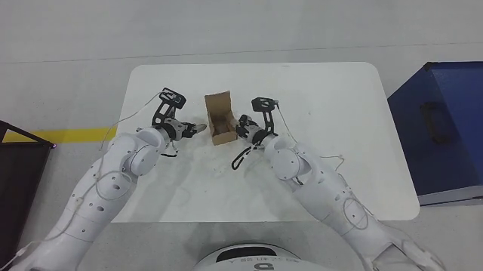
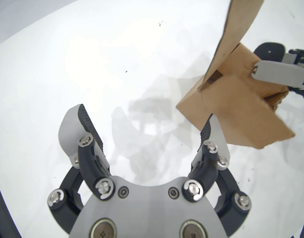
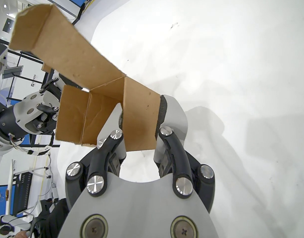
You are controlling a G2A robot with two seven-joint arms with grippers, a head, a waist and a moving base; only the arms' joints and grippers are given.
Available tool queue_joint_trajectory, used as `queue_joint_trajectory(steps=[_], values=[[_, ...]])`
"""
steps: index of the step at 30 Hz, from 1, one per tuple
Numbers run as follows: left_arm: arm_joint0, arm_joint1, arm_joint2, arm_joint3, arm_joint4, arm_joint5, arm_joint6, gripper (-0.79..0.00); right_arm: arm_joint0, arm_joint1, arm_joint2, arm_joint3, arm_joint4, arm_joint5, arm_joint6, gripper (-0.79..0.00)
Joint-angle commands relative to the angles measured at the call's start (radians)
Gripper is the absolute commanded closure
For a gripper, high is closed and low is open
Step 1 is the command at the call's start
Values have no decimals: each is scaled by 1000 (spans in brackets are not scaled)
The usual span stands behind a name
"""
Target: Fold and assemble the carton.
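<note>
A small brown carton (image 1: 220,117) stands on the white table (image 1: 324,120) between my two arms, its lid flap raised. My right gripper (image 3: 142,115) is closing on one side wall of the carton (image 3: 139,115), one finger inside and one outside. In the left wrist view the carton (image 2: 231,105) shows with its tall flap up and a right finger (image 2: 278,74) pressed on its wall. My left gripper (image 2: 147,122) stands open just beside the carton, with one fingertip close to its corner and nothing between the fingers. Seen from above, the left gripper (image 1: 195,129) sits to the carton's left.
A dark blue bin (image 1: 441,131) stands off the table's right side. A black frame (image 1: 19,173) and a yellow floor line (image 1: 60,134) lie to the left. Bare tabletop stretches behind and to the right of the carton.
</note>
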Motion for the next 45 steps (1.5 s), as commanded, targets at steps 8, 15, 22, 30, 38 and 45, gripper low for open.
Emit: queue_joint_trajectory(steps=[8,15,22,30,38,45], values=[[39,3,-58,-4,-28,-44,59,-785,-171,25,3,-174,-270,130,-119,0],[86,10,-117,-26,-76,-123,90,-785,-335,59,95,-363,-412,200,-144,-348],[100,13,-150,-23,-242,-294,50,-785,-397,69,186,-422,-280,128,-79,-785],[69,19,-192,10,-490,-365,-117,-785,-443,64,280,-327,49,-190,-273,-785],[-98,-11,-75,-43,-378,-73,-203,-699,-458,57,293,-173,227,-428,-347,-785],[-327,-82,151,90,-390,45,-284,-686,-428,46,263,-132,239,-439,-355,-785]])
